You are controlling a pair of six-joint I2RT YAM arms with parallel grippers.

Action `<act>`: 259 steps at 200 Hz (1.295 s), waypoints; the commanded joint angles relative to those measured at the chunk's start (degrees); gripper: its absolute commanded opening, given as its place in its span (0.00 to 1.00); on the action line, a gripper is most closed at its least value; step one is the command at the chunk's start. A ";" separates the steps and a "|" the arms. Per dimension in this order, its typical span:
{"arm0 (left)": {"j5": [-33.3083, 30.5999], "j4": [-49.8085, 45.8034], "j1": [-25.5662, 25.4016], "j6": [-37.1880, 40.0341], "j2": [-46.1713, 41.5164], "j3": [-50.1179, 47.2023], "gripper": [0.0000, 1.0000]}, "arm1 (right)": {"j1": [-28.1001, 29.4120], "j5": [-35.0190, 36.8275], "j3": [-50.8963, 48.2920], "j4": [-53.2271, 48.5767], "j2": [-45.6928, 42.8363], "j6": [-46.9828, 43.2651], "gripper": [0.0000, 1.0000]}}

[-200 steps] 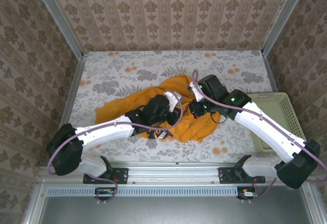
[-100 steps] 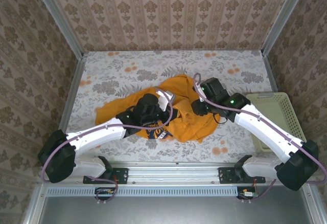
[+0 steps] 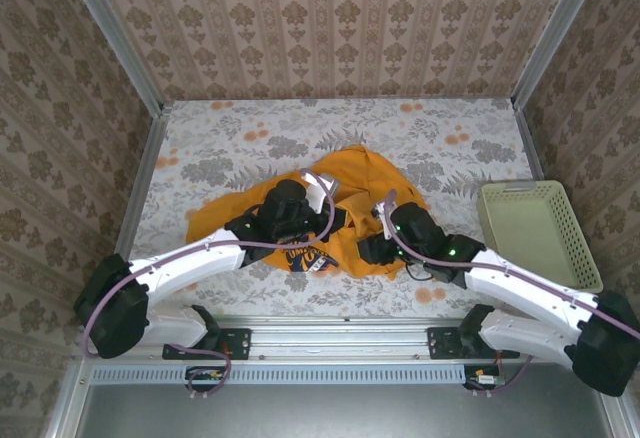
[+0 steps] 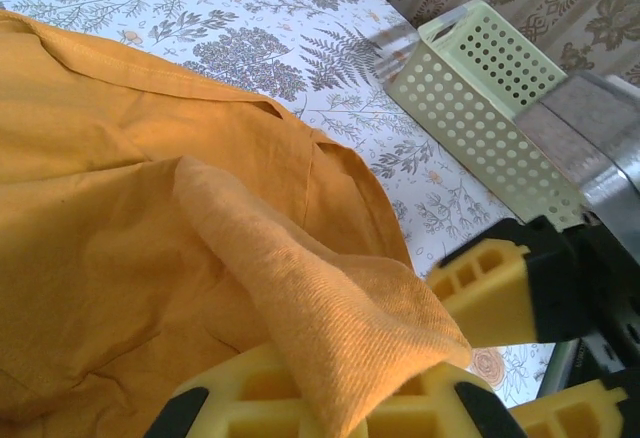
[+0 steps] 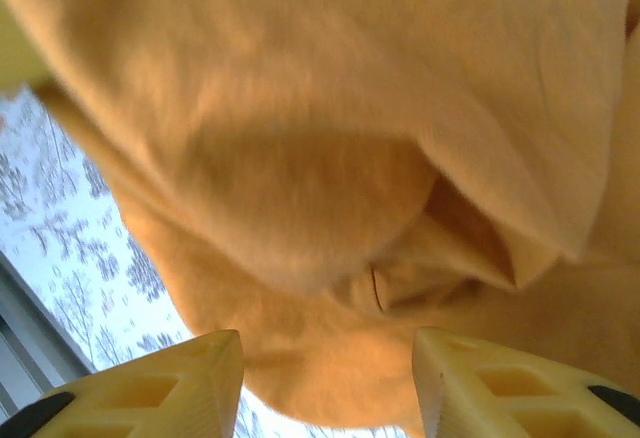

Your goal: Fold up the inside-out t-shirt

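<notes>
The inside-out t-shirt (image 3: 350, 183) is a mustard-orange heap in the middle of the table, with a bit of dark print (image 3: 312, 262) at its near edge. My left gripper (image 3: 336, 224) is well above the heap, pointing right. In the left wrist view the left gripper (image 4: 350, 403) is shut on a raised fold of the t-shirt (image 4: 330, 298). My right gripper (image 3: 368, 249) sits at the shirt's near right edge. Its fingers (image 5: 160, 388) stand apart in the right wrist view, with the right gripper (image 5: 325, 378) open and the t-shirt (image 5: 300, 158) hanging just beyond the tips, nothing between them.
A pale mesh basket (image 3: 540, 233) stands on the table's right side, also seen as the basket (image 4: 470, 88) in the left wrist view. Flowered tablecloth (image 3: 240, 138) lies bare around the shirt. Patterned walls close in the back and sides.
The right gripper has opened, let go of the shirt and drawn back toward the near edge. The left gripper, still shut on the cloth, has shifted a little left.
</notes>
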 commanded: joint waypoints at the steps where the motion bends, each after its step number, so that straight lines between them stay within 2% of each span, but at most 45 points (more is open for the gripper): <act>1: 1.29 1.42 0.46 -1.17 0.00 0.16 0.01 | 0.26 1.27 1.73 9.14 2.68 1.79 0.52; 21: 1.21 1.61 0.45 -1.30 -0.20 -0.27 0.02 | 0.26 3.15 4.31 7.81 5.07 0.22 0.48; 49: -0.42 0.30 0.47 -0.79 -0.99 -0.90 0.02 | 0.28 5.38 6.97 2.37 4.57 -1.42 0.18; 80: -4.28 -2.97 0.47 1.13 -1.62 -1.73 0.04 | 0.27 8.46 8.73 -5.48 0.10 -2.88 0.00; 106: -7.96 -5.55 0.47 2.19 -1.55 -2.22 0.06 | 0.27 7.37 11.64 -11.38 -1.34 -3.15 0.00; 128: -16.33 -12.23 0.40 2.07 -1.05 -0.77 0.09 | 0.16 3.93 15.79 -16.52 -1.41 -3.78 0.00; 161: -24.25 -16.89 -2.75 4.24 -2.59 -0.47 0.28 | -0.36 -0.27 19.87 -18.51 -2.31 -3.43 0.00; 196: -31.53 -18.29 -9.71 5.11 -8.37 -1.29 0.39 | -0.42 -0.97 21.40 -18.43 -2.09 -3.34 0.00; 229: -31.51 -15.33 -14.48 3.64 -12.25 -1.93 0.39 | -0.45 -2.29 21.55 -17.53 -2.22 -2.77 0.00; 259: -30.83 -11.69 -19.27 2.92 -9.36 0.14 0.27 | -0.38 -2.89 22.43 -17.02 -2.15 -2.50 0.00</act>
